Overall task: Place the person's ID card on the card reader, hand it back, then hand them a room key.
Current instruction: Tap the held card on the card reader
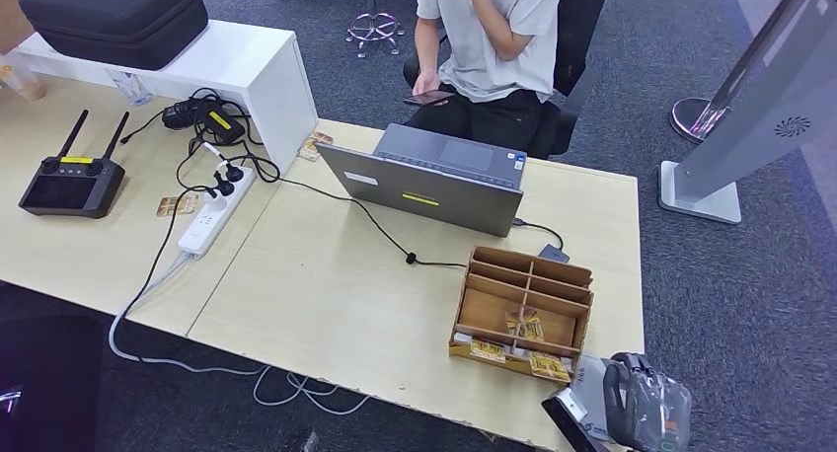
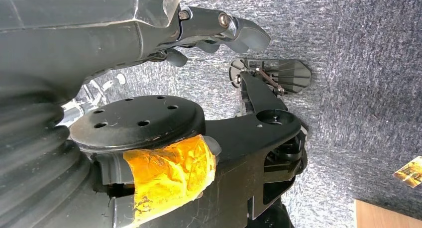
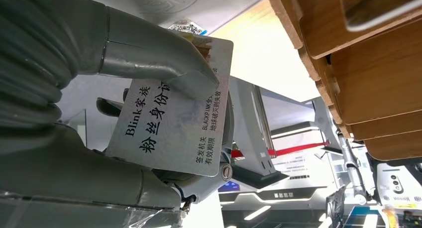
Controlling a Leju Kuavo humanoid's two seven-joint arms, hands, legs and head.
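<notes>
My right hand point(image 1: 646, 403) is at the table's near right corner, just right of the wooden organizer point(image 1: 523, 309). In the right wrist view it pinches the silver ID card point(image 3: 174, 123) with dark printed text between its thumb point(image 3: 164, 58) and the fingers behind it. The white card reader point(image 1: 592, 388) lies under this hand; its surface with a QR label point(image 3: 184, 26) is close to the card's edge. Yellow room key cards point(image 1: 525, 324) stand in the organizer's front slots. My left hand point(image 2: 209, 24) hangs over the carpet, fingers loose, holding nothing.
A person point(image 1: 489, 37) sits beyond the table holding a phone point(image 1: 429, 98). A half-open laptop point(image 1: 434, 176) faces them, its cable crossing the tabletop. A power strip point(image 1: 212, 215), a remote controller point(image 1: 71, 181) and a black case point(image 1: 114, 13) are on the left. A card point(image 2: 409, 171) lies on the floor.
</notes>
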